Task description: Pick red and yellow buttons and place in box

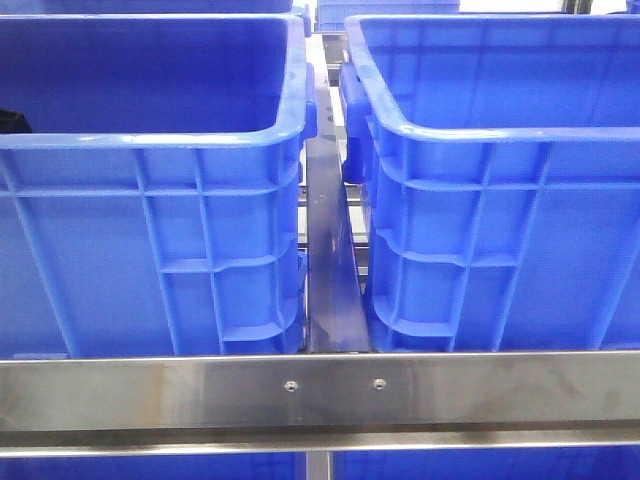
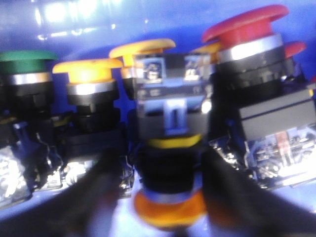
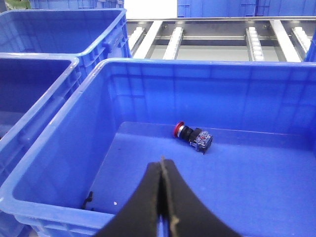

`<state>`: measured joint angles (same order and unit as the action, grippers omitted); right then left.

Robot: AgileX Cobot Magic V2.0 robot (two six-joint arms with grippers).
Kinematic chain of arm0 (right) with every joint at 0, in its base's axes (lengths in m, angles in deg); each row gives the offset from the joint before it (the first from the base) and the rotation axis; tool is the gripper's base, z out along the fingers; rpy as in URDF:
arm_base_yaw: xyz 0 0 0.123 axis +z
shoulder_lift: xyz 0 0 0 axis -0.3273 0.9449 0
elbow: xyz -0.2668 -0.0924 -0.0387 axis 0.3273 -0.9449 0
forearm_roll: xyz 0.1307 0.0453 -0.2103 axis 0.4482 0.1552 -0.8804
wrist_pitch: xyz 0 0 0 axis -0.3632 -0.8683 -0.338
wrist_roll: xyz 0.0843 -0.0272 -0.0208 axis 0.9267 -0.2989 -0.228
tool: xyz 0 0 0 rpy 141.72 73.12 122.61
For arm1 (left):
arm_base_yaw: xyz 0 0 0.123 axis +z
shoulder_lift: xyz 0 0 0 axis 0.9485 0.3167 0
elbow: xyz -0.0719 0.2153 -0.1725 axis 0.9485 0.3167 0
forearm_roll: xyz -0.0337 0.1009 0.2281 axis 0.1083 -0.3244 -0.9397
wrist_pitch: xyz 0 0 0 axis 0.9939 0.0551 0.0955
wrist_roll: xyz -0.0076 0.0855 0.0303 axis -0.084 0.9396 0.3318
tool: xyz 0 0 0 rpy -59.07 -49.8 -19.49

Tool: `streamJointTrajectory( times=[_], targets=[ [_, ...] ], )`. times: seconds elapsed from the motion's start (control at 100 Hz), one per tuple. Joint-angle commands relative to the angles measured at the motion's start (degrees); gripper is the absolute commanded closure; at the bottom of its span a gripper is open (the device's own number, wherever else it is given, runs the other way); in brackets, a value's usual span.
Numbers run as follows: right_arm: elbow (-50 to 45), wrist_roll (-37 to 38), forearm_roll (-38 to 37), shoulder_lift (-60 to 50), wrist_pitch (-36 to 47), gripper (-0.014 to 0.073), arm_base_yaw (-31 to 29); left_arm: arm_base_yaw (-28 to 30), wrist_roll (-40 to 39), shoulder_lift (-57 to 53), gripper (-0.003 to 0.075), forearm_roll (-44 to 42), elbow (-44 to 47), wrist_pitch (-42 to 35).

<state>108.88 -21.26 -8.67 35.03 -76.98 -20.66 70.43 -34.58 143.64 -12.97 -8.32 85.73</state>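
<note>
Left wrist view puts my left pincer (image 2: 168, 197) down among crowded buttons, its blurred fingers (image 2: 98, 192) spread either side of a yellow button (image 2: 168, 148) lying cap toward the camera; I cannot tell whether they touch it. Beside it stand another yellow (image 2: 89, 84), a green (image 2: 24, 74) and a big red button (image 2: 247, 44). My right pincer (image 3: 162, 197) hangs closed and empty over a blue box (image 3: 148, 74), where one red button (image 3: 192, 136) lies on the floor near the far wall.
</note>
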Motion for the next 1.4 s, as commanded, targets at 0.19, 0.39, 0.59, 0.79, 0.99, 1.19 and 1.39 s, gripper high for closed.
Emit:
streamJointTrajectory(
  times=[0.19, 0.39, 0.59, 0.79, 0.99, 1.19, 1.39],
  targets=[
    [1.5, -0.5, 0.5, 0.2, 3.3, 0.0660, 0.0, 0.2, -0.1, -3.2, 0.0739, 0.1, -1.8, -2.8],
    [1.5, -0.5, 0.5, 0.2, 3.3, 0.0660, 0.0, 0.1, -0.1, -7.5, 0.0739, 0.1, -1.8, -0.4],
    [1.5, -0.5, 0.5, 0.2, 3.3, 0.0660, 0.0, -1.0, 0.1, -14.6, 0.0739, 0.1, -0.9, 4.2],
    [1.5, -0.5, 0.5, 0.2, 3.3, 0.0660, 0.0, -4.3, 2.2, -25.1, 0.0739, 0.5, 4.4, 5.7],
    [1.5, -0.5, 0.5, 0.2, 3.3, 0.0660, 0.0, -9.4, 8.1, -36.2, 0.0739, 2.2, 7.1, 7.5],
    [1.5, -0.5, 0.5, 0.2, 2.3, 0.0660, 0.0, -15.6, 15.9, -44.3, 0.0739, 7.3, 7.1, 9.6],
    [1.5, -0.5, 0.6, 0.2, 0.5, 0.0659, 0.0, -23.7, 23.3, -45.7, 0.0739, 12.6, 7.1, 10.7]
  ],
)
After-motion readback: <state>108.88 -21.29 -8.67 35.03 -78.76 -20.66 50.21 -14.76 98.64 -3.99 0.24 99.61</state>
